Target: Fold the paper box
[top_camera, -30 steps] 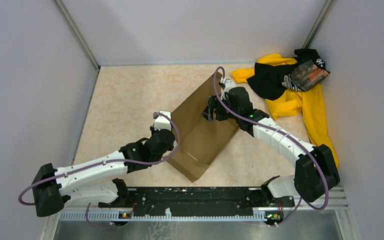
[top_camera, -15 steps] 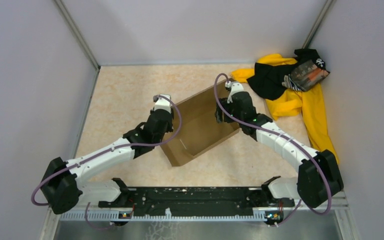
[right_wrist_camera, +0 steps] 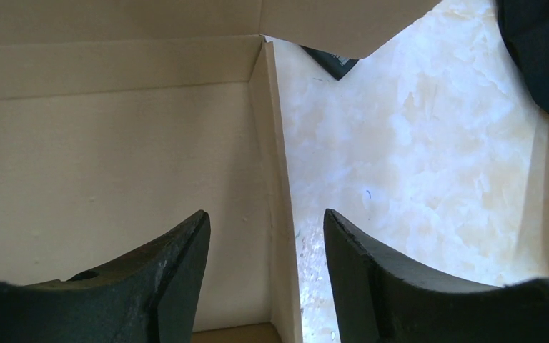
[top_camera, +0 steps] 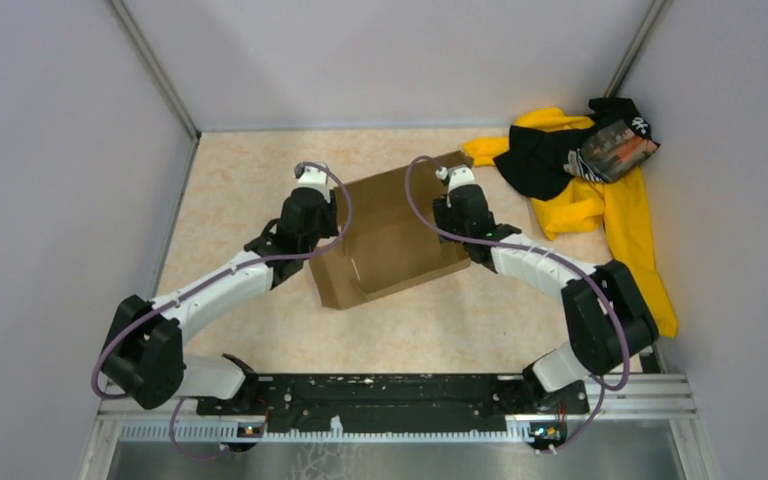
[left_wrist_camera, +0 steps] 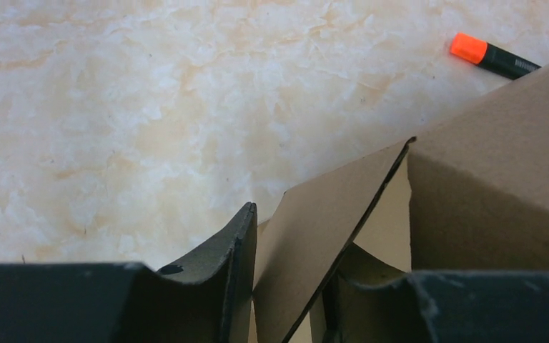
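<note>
Jaws of the left gripper (left_wrist_camera: 289,246) sit partway apart astride a raised flap (left_wrist_camera: 329,214) of the paper box (top_camera: 385,245); pinched or not, can't tell. The right gripper (right_wrist_camera: 265,212) gapes over the opposite wall (right_wrist_camera: 279,179), likely bracing it upright mid-table (top_camera: 250,190).

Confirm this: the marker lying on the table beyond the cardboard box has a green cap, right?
No. The marker beyond the paper box lies on the table, but its cap is orange, not green; the left wrist view shows it.
</note>
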Tool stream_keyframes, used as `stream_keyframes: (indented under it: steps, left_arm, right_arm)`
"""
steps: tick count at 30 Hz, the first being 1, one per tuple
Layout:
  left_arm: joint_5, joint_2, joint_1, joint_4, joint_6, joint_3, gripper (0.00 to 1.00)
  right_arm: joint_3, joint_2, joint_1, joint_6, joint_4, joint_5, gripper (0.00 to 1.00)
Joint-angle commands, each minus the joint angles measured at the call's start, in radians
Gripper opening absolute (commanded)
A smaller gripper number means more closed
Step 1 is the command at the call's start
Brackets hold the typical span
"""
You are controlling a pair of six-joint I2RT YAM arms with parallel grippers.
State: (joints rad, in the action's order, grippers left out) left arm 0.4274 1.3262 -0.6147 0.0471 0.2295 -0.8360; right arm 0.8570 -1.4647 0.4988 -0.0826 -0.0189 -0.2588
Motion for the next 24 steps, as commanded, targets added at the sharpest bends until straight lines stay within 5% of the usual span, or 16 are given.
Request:
stream_keyframes:
  steps: [1,9,18,24]
  left_arm:
    - [-0.082,0.037,0.045,0.055,-0.027,-0.057,0.36]
    - [-0.145,0.050,0.097,0.065,-0.032,-0.070,0.44]
    - [-0.160,0.007,0.104,0.039,0.003,-0.057,0.62]
    - [-0.135,-0.070,0.101,-0.025,0.044,-0.060,0.66]
  right_arm:
    - [0.022,-0.060,-0.008,0.052,0.116,-0.050,0.58]
    - [0.059,-0.180,-0.008,0.062,0.153,-0.079,0.53]
    - [0.089,-0.229,-0.008,0.046,0.154,-0.092,0.34]
    - [0.090,-0.230,-0.008,0.023,0.137,-0.097,0.26]
